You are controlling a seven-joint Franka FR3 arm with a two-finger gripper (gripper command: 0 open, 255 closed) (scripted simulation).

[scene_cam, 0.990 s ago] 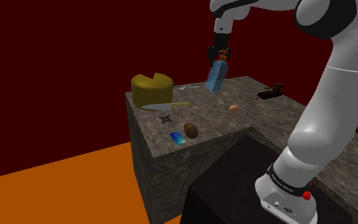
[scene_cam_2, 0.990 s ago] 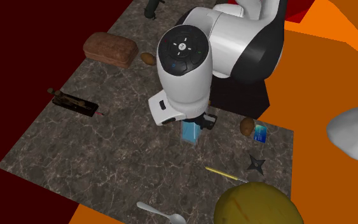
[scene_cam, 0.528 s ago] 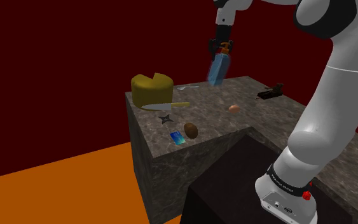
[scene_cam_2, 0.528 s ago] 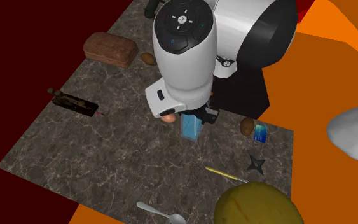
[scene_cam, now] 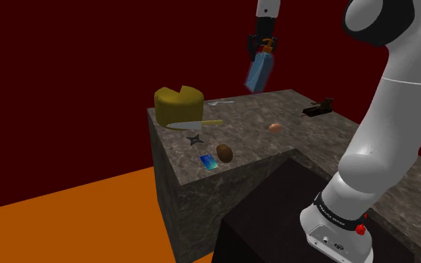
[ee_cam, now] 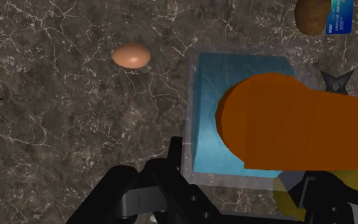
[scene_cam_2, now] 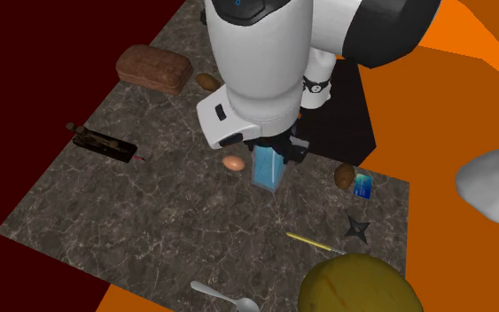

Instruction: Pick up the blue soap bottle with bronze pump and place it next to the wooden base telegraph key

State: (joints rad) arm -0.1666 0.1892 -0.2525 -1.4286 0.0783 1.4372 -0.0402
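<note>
Gripper (scene_cam: 264,46) jaws pinch pump of blue soap bottle (scene_cam: 256,72), tilted & aloft over stone-look counter (scene_cam: 246,119); telegraph key (scene_cam: 318,109) at btl's 4 o'clock in shoulder view, well apart.

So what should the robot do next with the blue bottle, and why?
Probably carry it across toward the telegraph key. The gripper is shut on the soap bottle, which hangs clear above the counter, while the key lies off to the shoulder view's right.
</note>
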